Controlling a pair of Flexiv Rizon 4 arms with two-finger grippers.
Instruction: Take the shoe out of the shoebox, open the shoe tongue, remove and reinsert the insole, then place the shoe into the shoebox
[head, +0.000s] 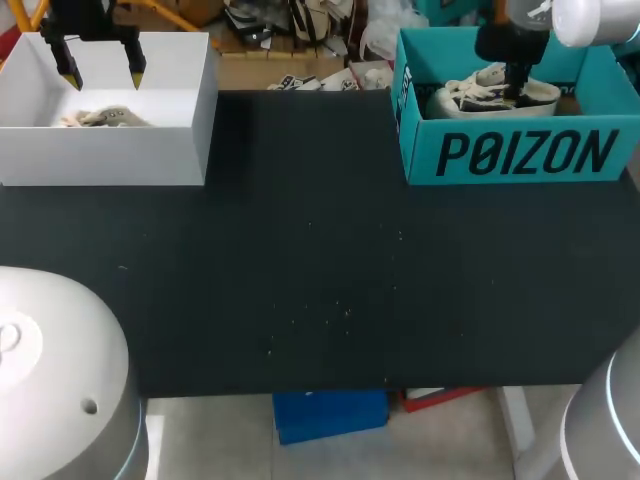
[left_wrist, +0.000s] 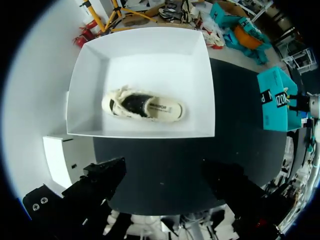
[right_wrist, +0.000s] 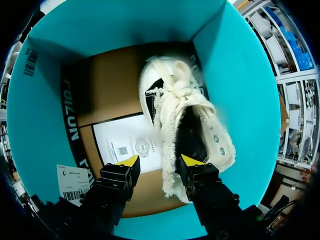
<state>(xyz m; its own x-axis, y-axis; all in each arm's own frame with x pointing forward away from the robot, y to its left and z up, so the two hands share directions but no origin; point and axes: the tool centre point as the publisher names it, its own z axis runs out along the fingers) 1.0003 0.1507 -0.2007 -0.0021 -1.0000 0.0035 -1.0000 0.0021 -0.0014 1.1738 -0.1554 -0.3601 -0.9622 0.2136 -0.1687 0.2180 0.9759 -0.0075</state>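
A cream fleecy shoe (right_wrist: 187, 115) lies in the teal shoebox (head: 420, 150) at the table's far right. My right gripper (right_wrist: 161, 161) reaches down into that box and straddles the shoe's fluffy collar edge. One fingertip (right_wrist: 192, 161) is over the shoe's dark opening. The other fingertip (right_wrist: 129, 161) is outside the shoe, with a gap showing between it and the collar, so the gripper is open. A second shoe (left_wrist: 145, 106) lies on its side in the white box (head: 110, 155) at the far left. Above that box my left gripper (head: 102, 72) hangs open and holds nothing.
The two boxes stand at the table's far corners. The teal box's floor holds brown cardboard and a white printed sheet (right_wrist: 127, 145) beside the shoe. The black tabletop (head: 310, 260) spreads between and in front of the boxes.
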